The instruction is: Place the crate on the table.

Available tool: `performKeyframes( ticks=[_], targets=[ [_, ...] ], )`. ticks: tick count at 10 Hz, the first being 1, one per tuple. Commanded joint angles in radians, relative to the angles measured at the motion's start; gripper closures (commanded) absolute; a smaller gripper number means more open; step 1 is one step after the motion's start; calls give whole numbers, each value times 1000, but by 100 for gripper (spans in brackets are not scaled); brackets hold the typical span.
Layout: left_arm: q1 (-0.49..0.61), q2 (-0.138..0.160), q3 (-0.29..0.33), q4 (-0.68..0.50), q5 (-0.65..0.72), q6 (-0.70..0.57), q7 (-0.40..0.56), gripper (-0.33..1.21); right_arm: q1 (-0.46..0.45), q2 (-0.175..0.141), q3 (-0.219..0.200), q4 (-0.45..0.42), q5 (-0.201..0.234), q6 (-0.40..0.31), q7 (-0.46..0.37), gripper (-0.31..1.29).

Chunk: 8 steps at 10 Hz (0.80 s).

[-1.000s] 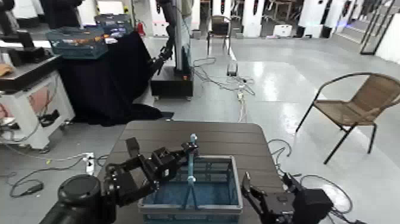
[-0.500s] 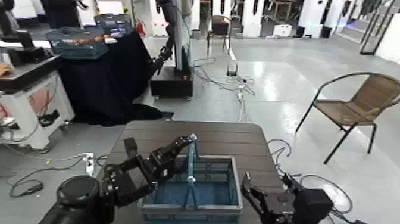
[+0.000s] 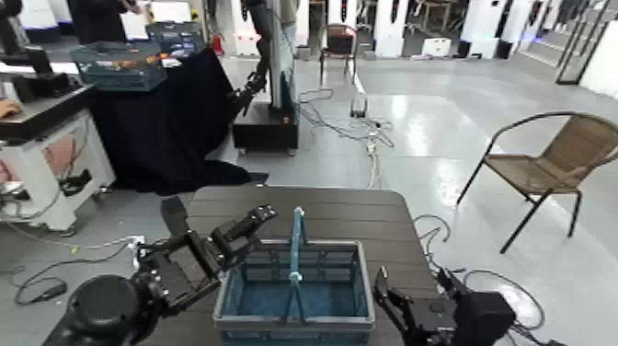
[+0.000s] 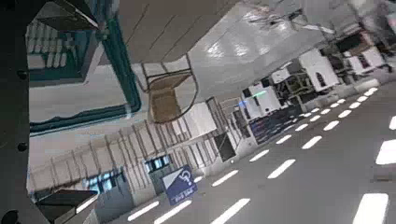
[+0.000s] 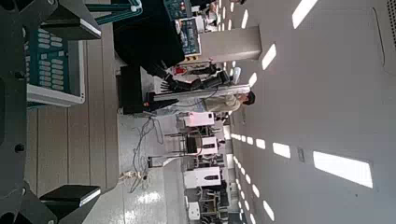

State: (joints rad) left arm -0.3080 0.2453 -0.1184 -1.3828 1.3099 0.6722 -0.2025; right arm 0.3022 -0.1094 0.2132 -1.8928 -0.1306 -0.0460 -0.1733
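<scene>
Grey workshop floor with cables fills the upper frame, and a wicker chair [image 3: 552,166] stands at the right. At lower centre the crate [image 3: 296,290] sits on the dark slatted table [image 3: 368,216], its light-blue handle [image 3: 296,244] upright. Left gripper [image 3: 250,221] hangs just left of the handle, jaws wide and holding nothing. Right gripper [image 3: 414,313] rests low right beside the crate, jaws spread apart.

Matte black left gripper [image 3: 246,224] with blocky angular fingers, round black joint housing behind the jaws, matching black right gripper [image 3: 391,302]
</scene>
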Motion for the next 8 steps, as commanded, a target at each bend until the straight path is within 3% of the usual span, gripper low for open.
performKeyframes(
  ticks=[1,5,8],
  targets=[
    [115,-6,45,-206,-354,-183,-3,6,2,-1,-2,-2,0,-2,0,13],
    [322,-43,98,-423,-724,-410,54,7,8,-1,-8,-8,0,-3,0,13],
    [448,-55,89,-501,-900,-551,104,8,14,0,-12,-8,0,-3,0,13]
  ],
)
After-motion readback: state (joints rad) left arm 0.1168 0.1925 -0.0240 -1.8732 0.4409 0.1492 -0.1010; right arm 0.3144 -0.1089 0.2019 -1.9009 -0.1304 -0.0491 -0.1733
